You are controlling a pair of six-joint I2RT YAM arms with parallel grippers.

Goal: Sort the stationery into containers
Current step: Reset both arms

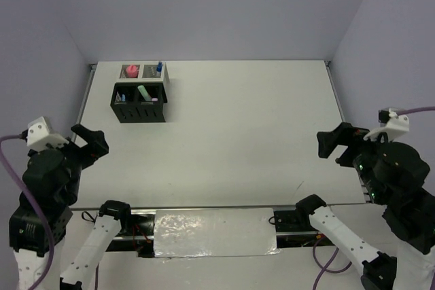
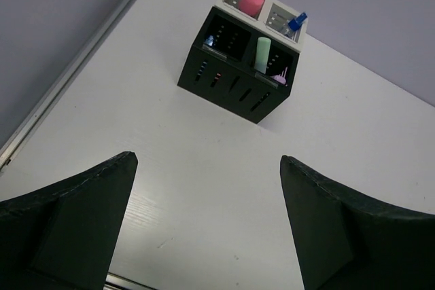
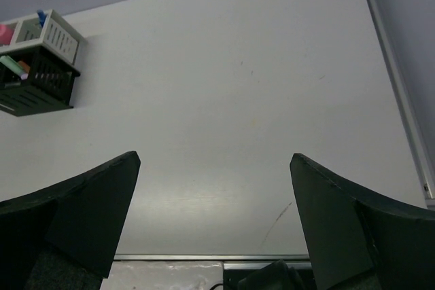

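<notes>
Two end effectors, both empty, jaws spread wide: left end effector [image 2: 207,161] and right end effector [image 3: 214,157] hang over the white table [image 1: 258,127], well apart from the stationery. At the table's far left stands a black boxy desk organizer [image 1: 139,112] with two white mesh-rimmed rear compartments. Contents seen: pink-capped bottle [image 1: 131,70] rear-left, small blue-capped bottle [image 1: 159,67] rear-right, mint green marker [image 1: 143,92] leaning in a black front compartment.

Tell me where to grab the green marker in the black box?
Probably its top end, from above. The green marker stands in a compartment of the black box; the walls hide its lower part, so only the top is free.
</notes>
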